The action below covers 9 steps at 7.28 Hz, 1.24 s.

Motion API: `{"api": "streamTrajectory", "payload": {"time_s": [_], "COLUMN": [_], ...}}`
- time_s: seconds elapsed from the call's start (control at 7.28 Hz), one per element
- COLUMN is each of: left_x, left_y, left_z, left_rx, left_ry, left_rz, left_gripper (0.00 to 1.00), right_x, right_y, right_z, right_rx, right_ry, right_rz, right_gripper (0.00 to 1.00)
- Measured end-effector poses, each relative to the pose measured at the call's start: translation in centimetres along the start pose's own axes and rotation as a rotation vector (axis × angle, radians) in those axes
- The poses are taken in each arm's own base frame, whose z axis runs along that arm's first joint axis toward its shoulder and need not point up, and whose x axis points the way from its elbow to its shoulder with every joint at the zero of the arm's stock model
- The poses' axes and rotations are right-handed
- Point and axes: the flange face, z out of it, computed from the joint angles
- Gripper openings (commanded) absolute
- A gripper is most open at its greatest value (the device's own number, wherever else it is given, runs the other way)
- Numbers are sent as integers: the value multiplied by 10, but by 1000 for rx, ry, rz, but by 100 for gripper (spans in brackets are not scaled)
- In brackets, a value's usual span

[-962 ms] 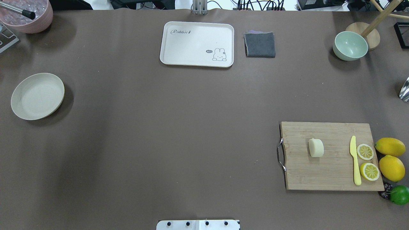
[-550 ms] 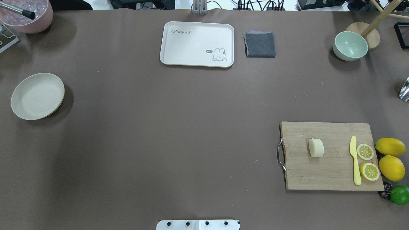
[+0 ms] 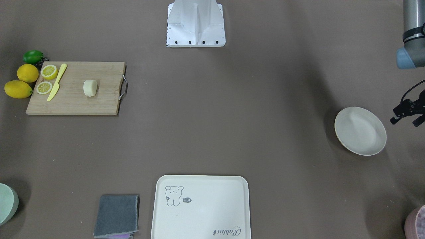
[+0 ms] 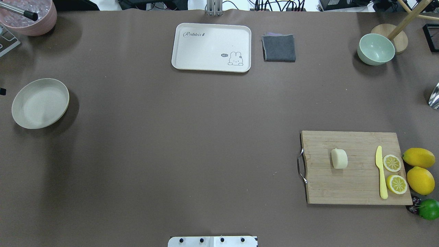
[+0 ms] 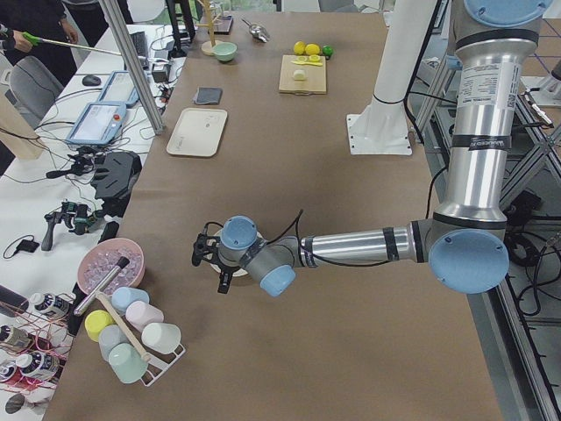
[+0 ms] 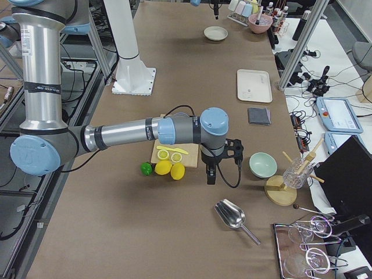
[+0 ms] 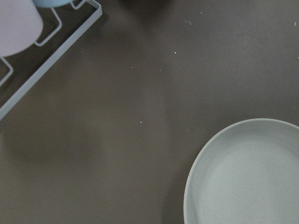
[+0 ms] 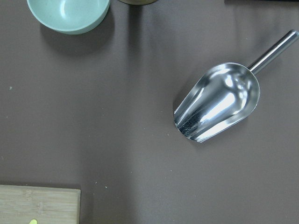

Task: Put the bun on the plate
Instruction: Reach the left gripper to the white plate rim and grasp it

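The bun (image 4: 339, 158) lies on a wooden cutting board (image 4: 356, 185) at the table's right, also seen from the front (image 3: 90, 88). The plate (image 4: 40, 103) sits bare at the far left, and its rim (image 7: 196, 186) fills the lower right of the left wrist view. My left gripper (image 3: 404, 122) hovers just outside the plate (image 3: 360, 131), its black fingers apart and holding nothing. My right gripper (image 6: 210, 174) hangs beyond the board's far end near a metal scoop. It shows only in the side view, open and holding nothing.
On the board lie a yellow knife (image 4: 380, 171) and two lemon slices (image 4: 392, 163). Whole lemons (image 4: 419, 157) and a lime (image 4: 428, 209) sit beside it. A cream tray (image 4: 211, 47), grey cloth (image 4: 279, 48), green bowl (image 4: 376, 49), scoop (image 8: 217, 102) and cup rack (image 5: 131, 338) line the edges.
A small black part of my left gripper has come into the overhead view at the left edge, beside the plate. Everything on the table stays where it was.
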Motion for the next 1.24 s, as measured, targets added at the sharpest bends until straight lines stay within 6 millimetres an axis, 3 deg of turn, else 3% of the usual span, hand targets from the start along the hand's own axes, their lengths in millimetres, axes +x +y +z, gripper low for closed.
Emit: {"api": "streamTrajectory", "payload": {"time_s": [0.27, 0.41, 0.55, 0.69, 0.82, 1.24], "left_x": [7, 12, 17, 20, 20, 18], "left_y": [-2, 2, 7, 10, 12, 17], "left_z": [27, 38, 47, 53, 55, 57], "left_rx": [-34, -56, -74, -86, -92, -100], "left_ry": [3, 4, 5, 6, 6, 6], "left_rz": [-1, 6, 14, 20, 23, 39], "left_gripper": [97, 80, 43, 15, 0, 0], "right_x": [-1, -1, -2, -3, -4, -6], "right_y": [-1, -2, -3, -5, -6, -7], "right_z": [0, 0, -1, -1, -2, -4], "right_rx": [0, 1, 2, 4, 5, 9], "right_ry": [0, -1, -1, -1, -1, -1], "right_rz": [1, 0, -1, -3, -4, 10], "right_gripper": [100, 100, 100, 100, 100, 100]}}
